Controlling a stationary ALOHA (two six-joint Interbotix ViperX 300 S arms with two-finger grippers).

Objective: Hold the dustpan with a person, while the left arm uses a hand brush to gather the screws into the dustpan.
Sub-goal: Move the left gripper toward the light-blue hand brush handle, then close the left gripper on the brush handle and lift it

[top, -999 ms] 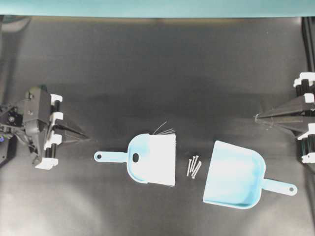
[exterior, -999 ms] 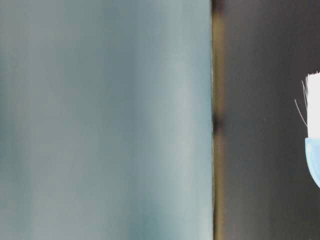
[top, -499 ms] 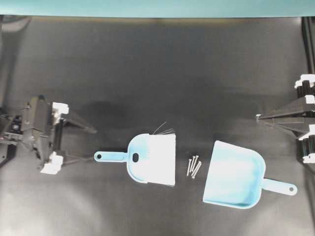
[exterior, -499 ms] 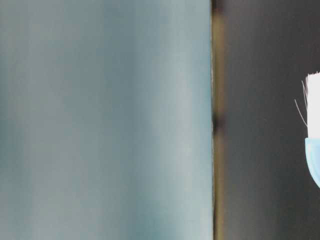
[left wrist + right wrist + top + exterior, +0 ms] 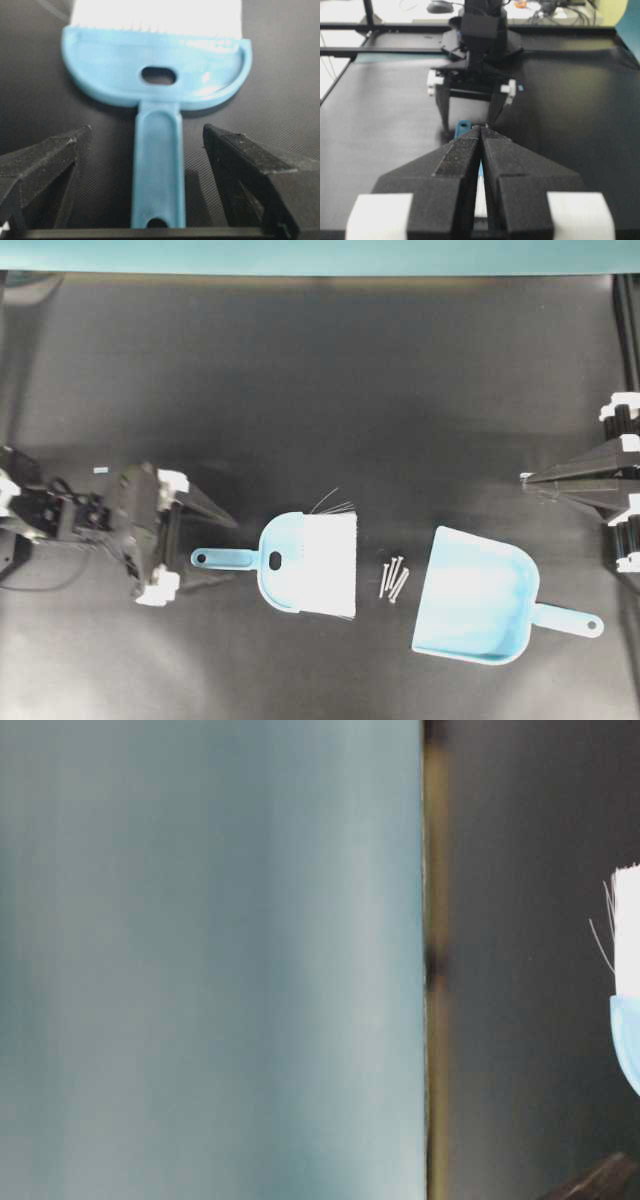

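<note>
The light blue hand brush (image 5: 305, 565) lies flat left of centre, white bristles toward the right and thin handle (image 5: 222, 558) toward the left. My left gripper (image 5: 228, 550) is open, one finger on each side of the handle end, not touching it. In the left wrist view the handle (image 5: 158, 170) runs between the two black fingers (image 5: 55, 155). Several small silver screws (image 5: 394, 578) lie between the brush and the light blue dustpan (image 5: 475, 595). My right gripper (image 5: 525, 480) is shut and empty, up and right of the dustpan. No person's hand is in view.
The black mat (image 5: 320, 390) covers the table, with a teal wall (image 5: 320, 255) along the far edge. The table-level view shows mostly that wall (image 5: 200, 960), the brush's bristles (image 5: 628, 930) at the right edge and a left finger tip (image 5: 600, 1182).
My left gripper opened its jaws and moved right, from the table's left edge to either side of the brush handle. The right gripper, brush, screws and dustpan have not moved.
</note>
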